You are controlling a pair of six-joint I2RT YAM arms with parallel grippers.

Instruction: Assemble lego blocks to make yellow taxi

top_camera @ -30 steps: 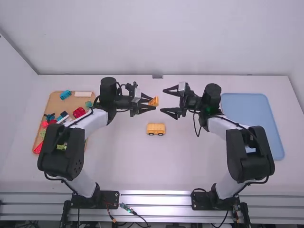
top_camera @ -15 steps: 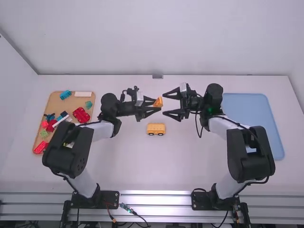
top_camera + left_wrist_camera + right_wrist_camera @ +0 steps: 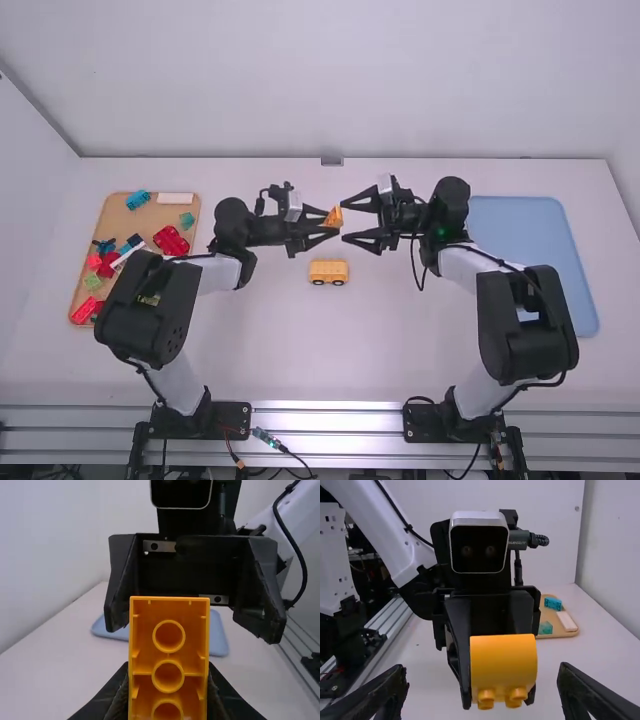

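Compared with a second ago, the left gripper [image 3: 333,220] has moved a little toward the right gripper [image 3: 343,222], carrying its orange-yellow block [image 3: 334,215] along, while the right arm is almost unchanged. The left gripper's jaws are clamped on that block; the left wrist view shows its hollow side with round tubes inside, and the right wrist view a smooth, curved face with two studs visible along one edge. The right gripper's jaws stand wide apart with nothing between them, facing the block and near it. On the white table [image 3: 370,340], on the camera side of the grippers, a yellow wheeled base [image 3: 328,268] sits upright on dark wheels, apart from both arms. Farther out, beyond the left arm, a wooden tray [image 3: 155,216] holds a bright blue block [image 3: 138,199], a long pale block [image 3: 175,198], a teal block [image 3: 187,219], a red piece [image 3: 171,240] and other coloured pieces. A light blue tray [image 3: 525,225] lies at the other side, partly behind the right arm.
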